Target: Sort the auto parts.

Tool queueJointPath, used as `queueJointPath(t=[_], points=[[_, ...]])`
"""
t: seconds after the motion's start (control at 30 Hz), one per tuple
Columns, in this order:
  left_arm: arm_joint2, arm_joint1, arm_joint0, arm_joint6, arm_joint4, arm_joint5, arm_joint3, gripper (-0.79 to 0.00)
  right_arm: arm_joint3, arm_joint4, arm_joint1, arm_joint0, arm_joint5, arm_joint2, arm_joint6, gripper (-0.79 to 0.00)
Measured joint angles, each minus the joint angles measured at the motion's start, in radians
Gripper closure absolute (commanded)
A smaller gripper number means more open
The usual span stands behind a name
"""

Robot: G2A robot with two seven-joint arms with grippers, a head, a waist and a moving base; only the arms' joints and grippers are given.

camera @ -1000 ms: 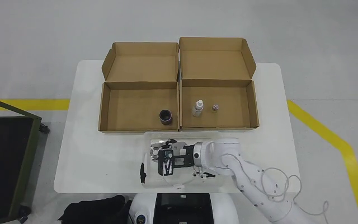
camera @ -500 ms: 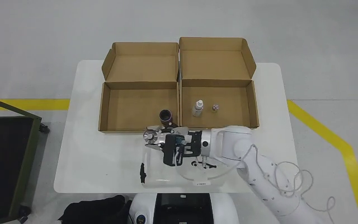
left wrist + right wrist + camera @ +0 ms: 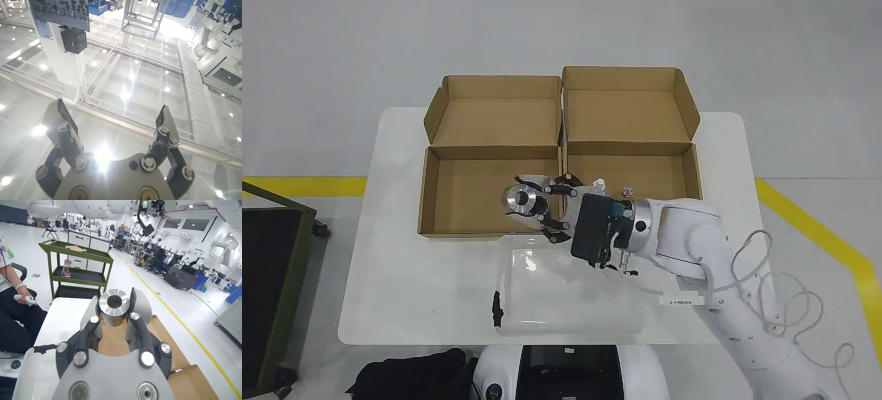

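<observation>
R gripper (image 3: 525, 203) is clamped on a metal cylinder (image 3: 518, 199), one finger on each side of its round wall. Cyl. hangs over the L box (image 3: 457, 190), above that box's near right part, close to the wall next to the R box (image 3: 667, 195). Can't tell from the top view how high it sits over the box floor. In the R wrist view the cyl. is held upright, bored end face pointing up. That face is shiny w/ a dark centre hole. Brown cardboard lies below it & the white table (image 3: 64, 313) shows past the box edge. Both boxes are brown cardboard w/ lids folded back on the far side, standing side by side & touching at mid-table. At the R box's L end a small white bottle (image 3: 598, 186) stands partly hidden by the gripper body. A tiny part (image 3: 626, 188) lies just R of it, not touching. A clear plastic tray (image 3: 542, 300) sits just near of the boxes, w/ the R arm passing over its R part. A small black piece (image 3: 496, 308) sits at the tray's near L corner; can't tell what it is. L gripper (image 3: 112, 108) points up at the ceiling, fingers spread wide, nothing btwn them. A green cart (image 3: 75, 256) stands on the floor beyond the table.
</observation>
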Motion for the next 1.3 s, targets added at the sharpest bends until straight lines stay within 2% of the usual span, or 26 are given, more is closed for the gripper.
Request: queueJointPath(t=[0.4, 0.7, 1.03, 1.3], points=[[0.0, 0.0, 0.0, 0.0, 0.0, 0.0, 0.0, -0.785, 0.0, 0.069, 0.001, -0.016, 0.007, 0.054, -0.122, 0.0], [0.0, 0.0, 0.0, 0.0, 0.0, 0.0, 0.0, -0.785, -0.009, 0.06, 0.002, -0.034, 0.028, 0.072, -0.177, 0.0], [0.0, 0.0, 0.0, 0.0, 0.0, 0.0, 0.0, -0.785, 0.028, 0.049, -0.002, -0.023, 0.025, 0.048, -0.149, 0.0], [0.0, 0.0, 0.0, 0.0, 0.0, 0.0, 0.0, -0.785, 0.111, -0.009, -0.023, 0.027, 0.073, -0.065, -0.088, 0.0]])
